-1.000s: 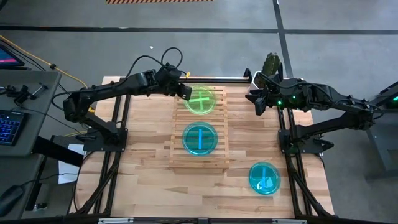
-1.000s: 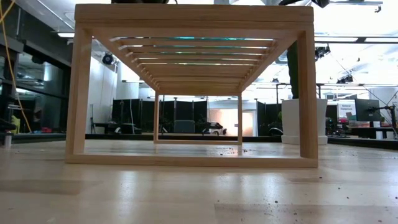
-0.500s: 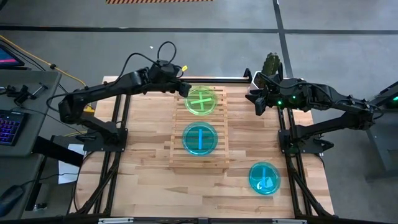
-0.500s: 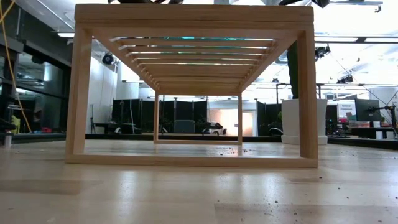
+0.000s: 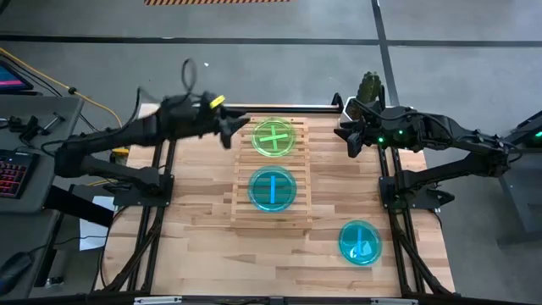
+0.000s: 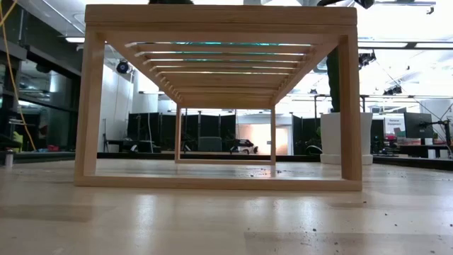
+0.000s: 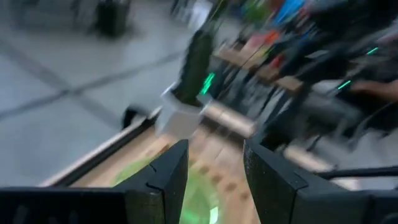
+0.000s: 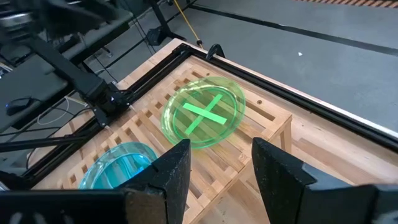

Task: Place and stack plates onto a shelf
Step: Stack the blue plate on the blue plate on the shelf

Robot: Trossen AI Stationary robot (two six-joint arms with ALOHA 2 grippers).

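Two lime green plates lie stacked on the far part of the light-wood slatted shelf, their bright stripes forming a cross; the right wrist view shows the green plates too. One cyan plate lies on the shelf's middle, and it shows again as the cyan plate. The other cyan plate rests on the table near the near right corner. My left gripper is open, just left of the green stack, touching nothing. My right gripper hovers open to the right of the shelf.
Black metal frame rails run along both sides of the table and across its far edge. In the low view the shelf stands as an open wooden frame. Bare tabletop lies in front of the shelf and to its left.
My left gripper has drawn back from the rim of the green stack toward the table's left edge, moving fast enough to blur. The green plates stay stacked on the shelf. My right arm has kept still.
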